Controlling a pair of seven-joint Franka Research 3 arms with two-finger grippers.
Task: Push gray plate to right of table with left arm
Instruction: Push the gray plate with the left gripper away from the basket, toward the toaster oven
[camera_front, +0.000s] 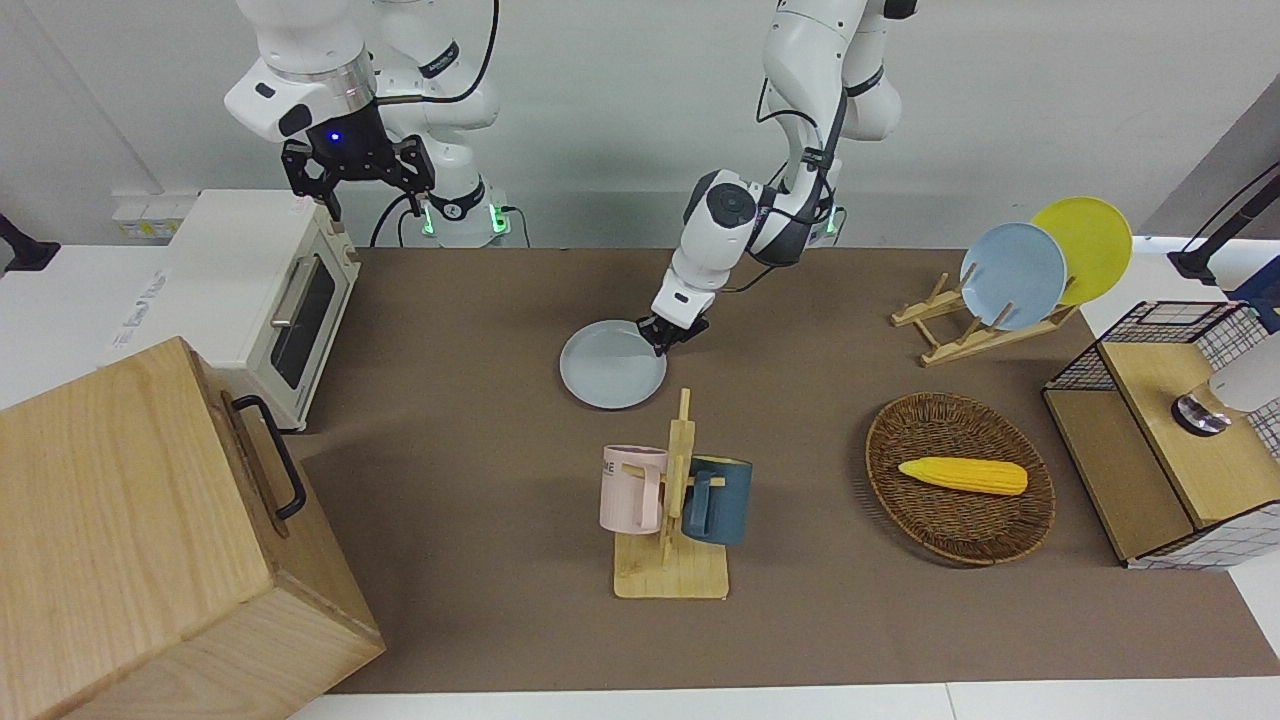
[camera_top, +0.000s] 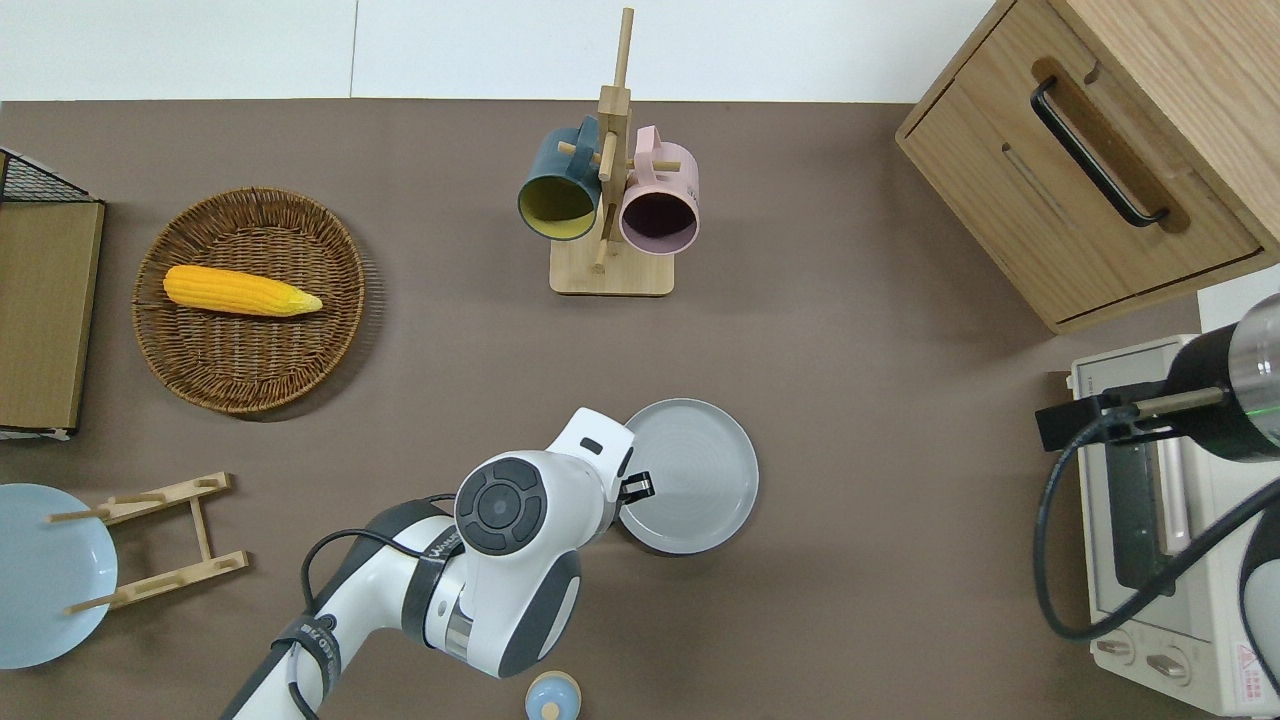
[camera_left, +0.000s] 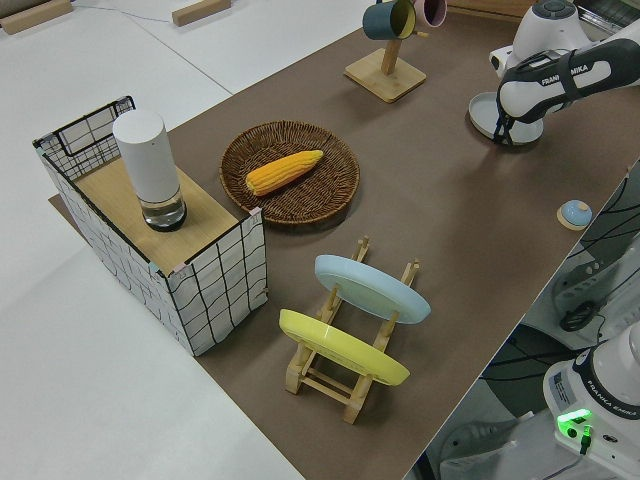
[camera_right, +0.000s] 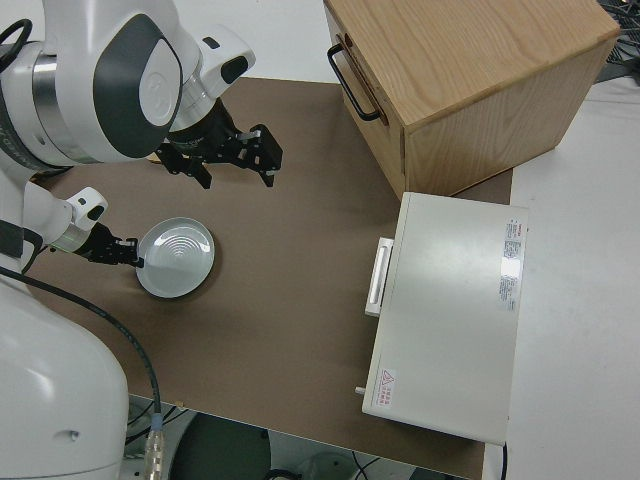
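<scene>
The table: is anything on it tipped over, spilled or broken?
Nothing stands out. The gray plate lies flat on the table, with the left end effector at its rim. Both mugs hang on the mug rack, the corn lies in the basket, and the right arm is parked.

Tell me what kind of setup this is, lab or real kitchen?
Likely a lab bench staged as a kitchen: two robot arms at a brown table with a toaster oven, a mug rack and a corn cob in a wicker basket.
</scene>
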